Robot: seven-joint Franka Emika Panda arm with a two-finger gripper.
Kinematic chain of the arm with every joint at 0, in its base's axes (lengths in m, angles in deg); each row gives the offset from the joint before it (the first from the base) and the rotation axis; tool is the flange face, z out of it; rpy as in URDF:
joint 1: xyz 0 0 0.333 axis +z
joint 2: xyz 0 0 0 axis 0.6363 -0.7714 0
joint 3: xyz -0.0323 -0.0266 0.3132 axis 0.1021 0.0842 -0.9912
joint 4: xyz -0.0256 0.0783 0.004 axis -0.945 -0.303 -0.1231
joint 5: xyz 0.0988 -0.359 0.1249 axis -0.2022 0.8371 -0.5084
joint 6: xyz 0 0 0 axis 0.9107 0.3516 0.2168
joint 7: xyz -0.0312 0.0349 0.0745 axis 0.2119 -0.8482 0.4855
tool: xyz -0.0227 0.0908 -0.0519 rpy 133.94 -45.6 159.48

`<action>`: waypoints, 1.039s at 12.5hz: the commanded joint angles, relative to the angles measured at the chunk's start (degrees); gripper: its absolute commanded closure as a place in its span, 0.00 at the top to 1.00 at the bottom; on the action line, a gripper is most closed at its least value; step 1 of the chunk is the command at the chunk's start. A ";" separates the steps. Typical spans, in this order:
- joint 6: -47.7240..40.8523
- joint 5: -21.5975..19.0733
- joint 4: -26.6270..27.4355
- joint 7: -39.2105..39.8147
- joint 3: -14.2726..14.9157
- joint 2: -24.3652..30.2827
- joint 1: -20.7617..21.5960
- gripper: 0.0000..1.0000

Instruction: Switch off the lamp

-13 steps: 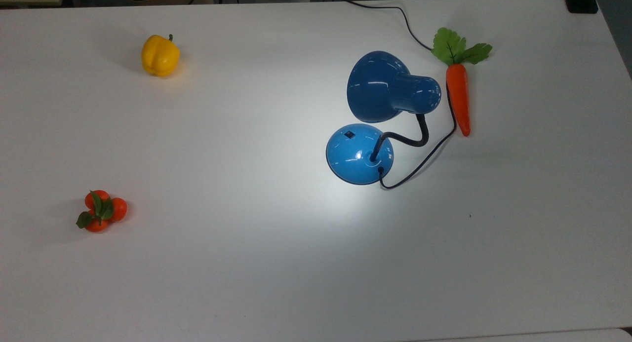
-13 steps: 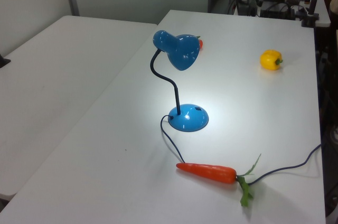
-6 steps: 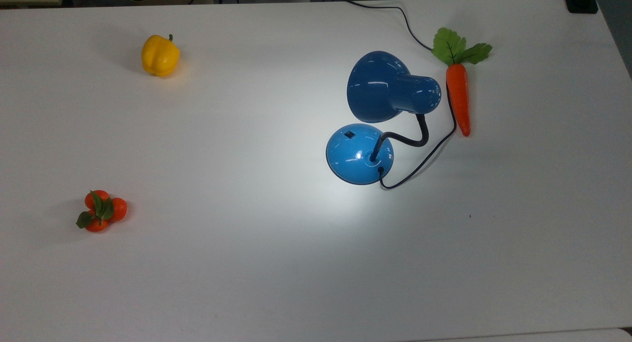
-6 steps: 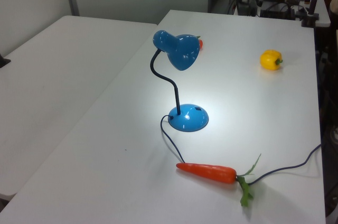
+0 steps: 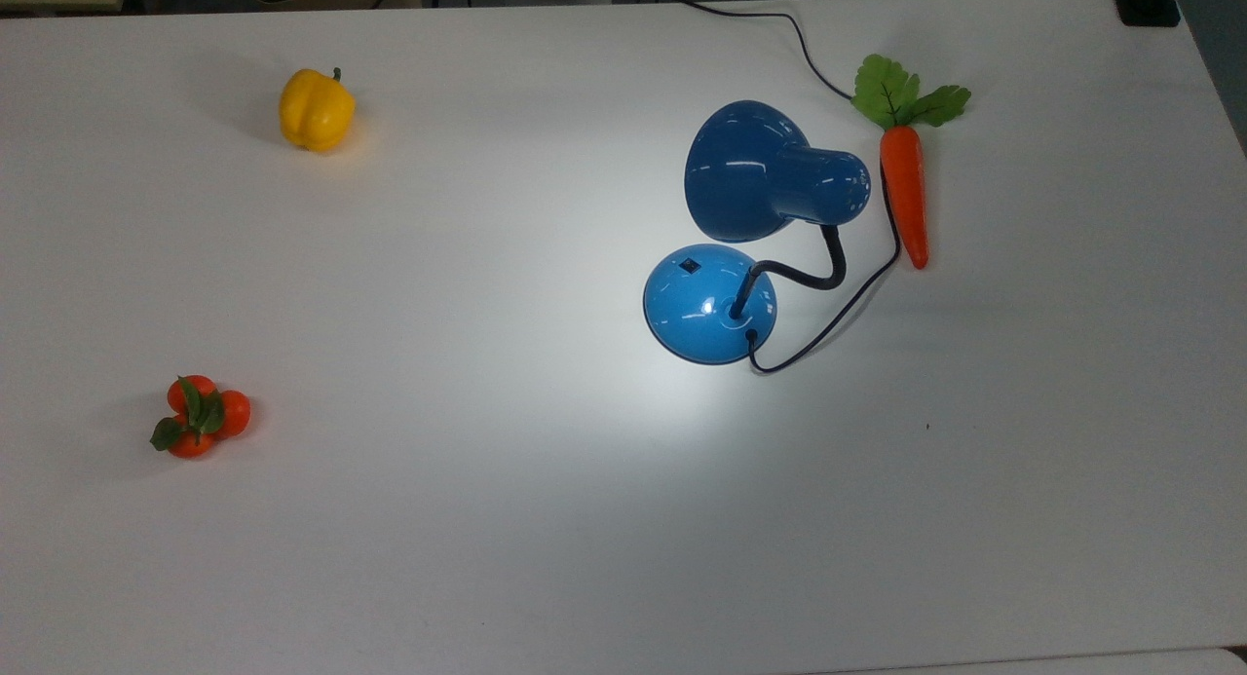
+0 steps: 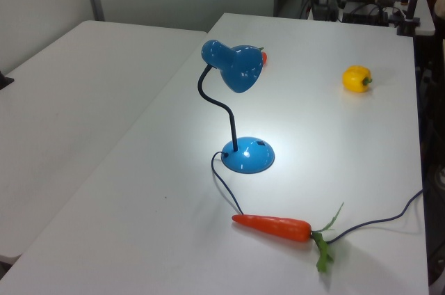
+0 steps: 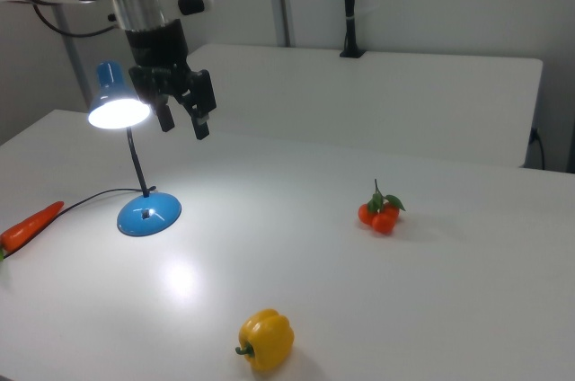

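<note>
On white tabletop [image 5: 487,519], right of centre in top view: glossy blue desk lamp [image 5: 711,303], lit, round base flat, black gooseneck upright then arching, dome shade aimed down toward top view's left. Orange toy carrot [image 5: 904,204] just beside the lamp's black cord. Above tabletop in right view: robot's black two-finger gripper [image 7: 180,116], jaws open, empty, hanging just right of shade, apart.

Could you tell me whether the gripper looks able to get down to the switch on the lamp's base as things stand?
Probably yes: the open gripper hangs above the table beside the shade, and the switch sits uncovered on the base.
</note>
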 commanded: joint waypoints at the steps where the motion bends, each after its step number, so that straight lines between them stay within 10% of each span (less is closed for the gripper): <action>1: -1.03 -0.46 0.93 1.22 0.43 0.38 0.74 0.05; 13: 6.70 -1.34 5.77 3.77 -0.01 -2.16 6.44 0.00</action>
